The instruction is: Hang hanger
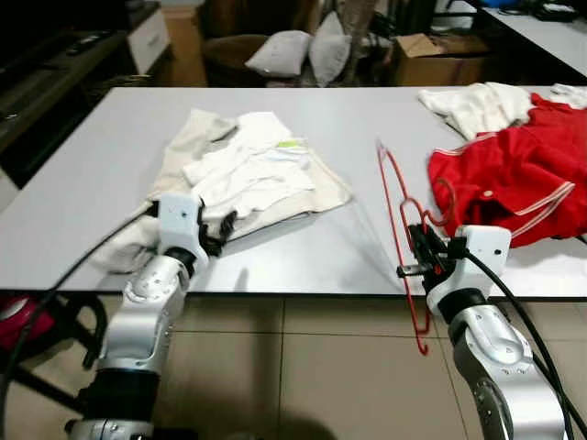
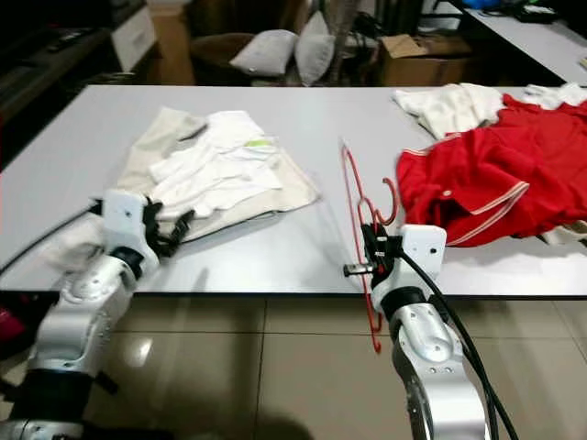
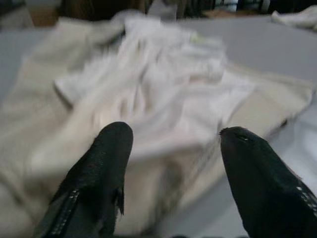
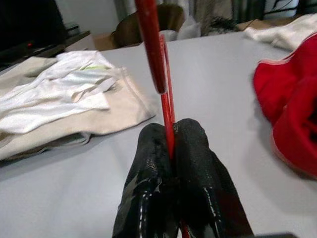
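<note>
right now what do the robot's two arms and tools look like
Both arms are silver, rounded metal segments with a white boxy wrist block and a black cable trailing back along each. The left tool and right tool each have two long black fingers with a textured, rubbery surface, broad and tapering to blunt tips.

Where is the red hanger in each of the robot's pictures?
Left eye view: red hanger stands on edge at the table's near edge, right of centre, held by the right claw.
Right eye view: just right of centre, beside the red garment.
Left wrist view: not in it; the cream clothes lie there.
Right wrist view: centre, between the shut fingers.
Shared landmark: the cream clothes.
</note>
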{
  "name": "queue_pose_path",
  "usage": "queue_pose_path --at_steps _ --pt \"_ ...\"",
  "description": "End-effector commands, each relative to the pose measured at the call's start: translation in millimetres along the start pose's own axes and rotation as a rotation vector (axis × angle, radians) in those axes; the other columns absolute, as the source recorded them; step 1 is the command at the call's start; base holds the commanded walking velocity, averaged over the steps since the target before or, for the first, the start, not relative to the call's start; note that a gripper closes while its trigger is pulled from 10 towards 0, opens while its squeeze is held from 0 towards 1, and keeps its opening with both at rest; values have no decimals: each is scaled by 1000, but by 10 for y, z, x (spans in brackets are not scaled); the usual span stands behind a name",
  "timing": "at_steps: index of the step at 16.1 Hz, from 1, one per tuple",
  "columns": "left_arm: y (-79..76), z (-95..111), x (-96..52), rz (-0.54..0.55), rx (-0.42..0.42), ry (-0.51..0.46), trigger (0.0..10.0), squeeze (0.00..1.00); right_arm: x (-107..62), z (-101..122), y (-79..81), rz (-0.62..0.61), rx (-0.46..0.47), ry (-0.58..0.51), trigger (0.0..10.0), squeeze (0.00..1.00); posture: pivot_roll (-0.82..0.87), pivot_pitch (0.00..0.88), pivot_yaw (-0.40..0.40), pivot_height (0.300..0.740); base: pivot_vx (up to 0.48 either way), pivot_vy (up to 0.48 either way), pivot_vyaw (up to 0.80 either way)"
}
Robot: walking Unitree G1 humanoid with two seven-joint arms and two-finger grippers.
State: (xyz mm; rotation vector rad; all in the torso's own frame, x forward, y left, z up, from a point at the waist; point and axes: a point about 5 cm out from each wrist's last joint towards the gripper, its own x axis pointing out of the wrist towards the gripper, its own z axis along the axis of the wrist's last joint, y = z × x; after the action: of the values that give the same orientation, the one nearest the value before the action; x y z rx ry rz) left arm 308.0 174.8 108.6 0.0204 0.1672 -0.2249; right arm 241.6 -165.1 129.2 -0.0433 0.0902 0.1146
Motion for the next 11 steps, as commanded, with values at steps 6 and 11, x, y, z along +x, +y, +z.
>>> queue_pose_path --at_steps 6,11 --pt "21 29 339 -91 70 -17 10000 0 19 -1 -64 14 -42 9 10000 0 -29 0 33 740 0 0 0" --pt "-27 23 531 -167 167 25 10000 0 -11 1 -52 20 -53 14 10000 0 -57 0 55 740 0 0 0"
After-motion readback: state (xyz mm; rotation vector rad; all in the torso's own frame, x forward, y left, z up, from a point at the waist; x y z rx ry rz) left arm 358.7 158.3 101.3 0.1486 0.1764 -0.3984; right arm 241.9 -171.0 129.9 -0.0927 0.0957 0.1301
